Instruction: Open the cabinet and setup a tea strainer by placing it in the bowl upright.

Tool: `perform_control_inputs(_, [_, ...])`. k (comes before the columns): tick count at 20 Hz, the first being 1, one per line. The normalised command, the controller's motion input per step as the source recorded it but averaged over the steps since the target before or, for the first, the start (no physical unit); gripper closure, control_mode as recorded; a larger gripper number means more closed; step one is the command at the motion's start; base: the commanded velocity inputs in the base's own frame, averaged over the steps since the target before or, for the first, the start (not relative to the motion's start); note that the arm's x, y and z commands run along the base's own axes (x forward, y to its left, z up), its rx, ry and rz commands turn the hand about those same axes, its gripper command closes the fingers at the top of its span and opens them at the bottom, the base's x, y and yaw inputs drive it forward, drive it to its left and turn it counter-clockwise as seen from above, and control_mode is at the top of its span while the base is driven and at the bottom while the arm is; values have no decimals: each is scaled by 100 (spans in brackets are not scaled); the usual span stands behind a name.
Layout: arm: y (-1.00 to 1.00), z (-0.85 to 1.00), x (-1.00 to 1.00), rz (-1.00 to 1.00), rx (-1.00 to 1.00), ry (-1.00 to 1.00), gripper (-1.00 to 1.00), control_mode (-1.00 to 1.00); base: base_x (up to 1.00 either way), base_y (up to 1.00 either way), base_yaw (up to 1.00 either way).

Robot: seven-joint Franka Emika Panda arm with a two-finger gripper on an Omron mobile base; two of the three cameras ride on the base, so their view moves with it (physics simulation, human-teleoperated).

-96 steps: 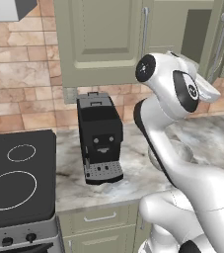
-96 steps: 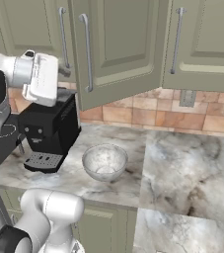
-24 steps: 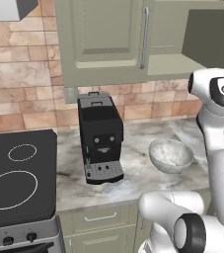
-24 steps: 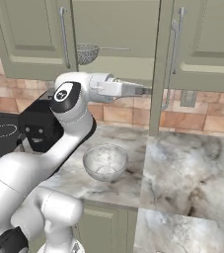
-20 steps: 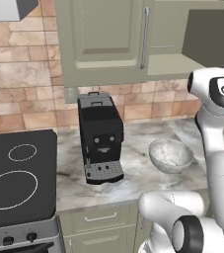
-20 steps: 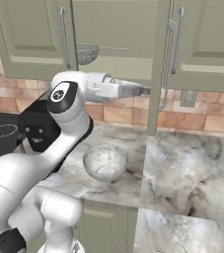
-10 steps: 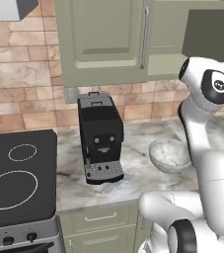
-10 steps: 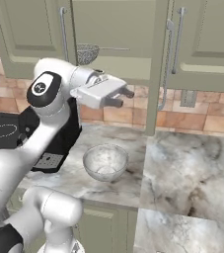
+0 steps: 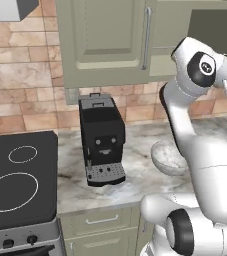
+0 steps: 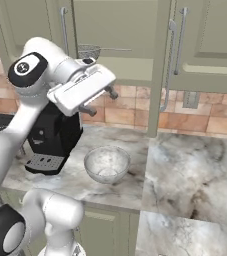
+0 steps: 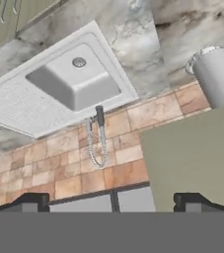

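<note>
your gripper [image 10: 99, 101] hangs in mid-air above the counter [image 10: 185, 165], fingers spread wide with nothing between them. from the right base view you see it just in front of the open cabinet [image 10: 116, 40], pointing right, a little below the shelf. the strainer [image 10: 88, 51] sits on that shelf, its thin handle pointing right, and it is just above and behind the hand, not touching it. the cabinet door [image 10: 161, 65] stands edge-on toward you, swung out over the counter, its silver handle [image 10: 169, 65] facing right.

the bowl [image 10: 107, 164] rests on the marble counter below the gripper, just right of the black coffee machine [image 10: 55, 140], and nothing lies in it. in the left base view the bowl [image 9: 166, 157] is partly hidden behind the arm, the coffee machine [image 9: 101, 140] stands to its left, and the stove [image 9: 16, 180] lies further left.

the hand view is rolled over: you look at the sink [image 11: 69, 79] with its faucet [image 11: 98, 133], the tiled wall, a grey cup [image 11: 216, 76] and the door edge [image 11: 192, 158].
</note>
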Motion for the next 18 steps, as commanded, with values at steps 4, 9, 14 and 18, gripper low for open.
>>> perform_control_inputs(4, [53,-20,6,-35,9,-46,-100,-100,0,0,0])
perform_control_inputs(9, [36,-25,2,-42,19,-45,-100,-100,0,0,0])
perform_control_inputs(14, [47,-13,18,-46,29,-43,-100,-100,0,0,0])
perform_control_inputs(18, [79,-6,8,-23,21,-52,-100,-100,0,0,0])
